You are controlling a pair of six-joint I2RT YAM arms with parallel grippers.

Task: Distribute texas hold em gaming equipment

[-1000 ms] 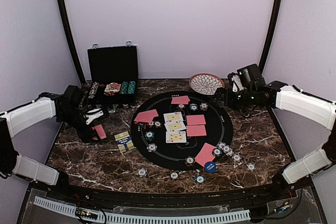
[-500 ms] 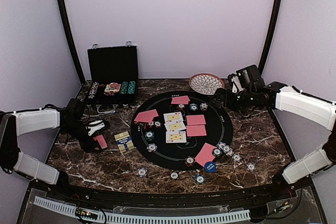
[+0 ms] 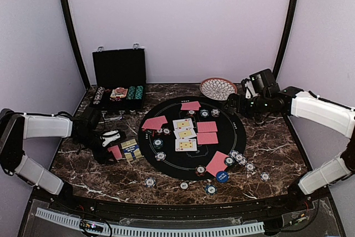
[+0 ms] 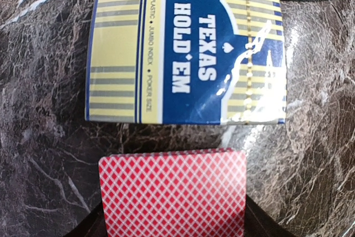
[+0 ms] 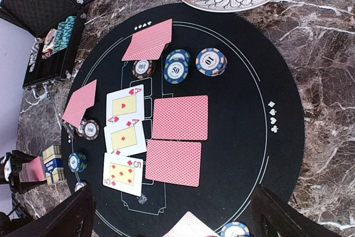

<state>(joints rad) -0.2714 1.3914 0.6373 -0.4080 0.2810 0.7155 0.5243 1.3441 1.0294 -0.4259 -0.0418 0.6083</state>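
My left gripper (image 3: 113, 149) is shut on a stack of red-backed playing cards (image 4: 172, 192), held low over the marble just left of the blue and yellow card box (image 4: 186, 54). On the round black mat (image 3: 238, 131) lie three face-up cards (image 5: 125, 140), two face-down cards (image 5: 178, 117) beside them and more red-backed cards (image 3: 154, 122) near its edges. Striped poker chips (image 5: 211, 61) sit on the mat and along the front (image 3: 150, 181). A blue marker button (image 3: 222, 176) rests at the mat's near edge. My right gripper (image 3: 233, 102) hovers open above the mat's far right.
The open black case (image 3: 119, 79) with rows of chips stands at the back left. A patterned round plate (image 3: 218, 88) lies behind the mat, close to the right gripper. The marble table's front edge (image 3: 166, 201) curves just past the loose chips.
The left gripper has carried the red-backed cards rightward and slightly nearer, up to the card box. The right arm has not moved.
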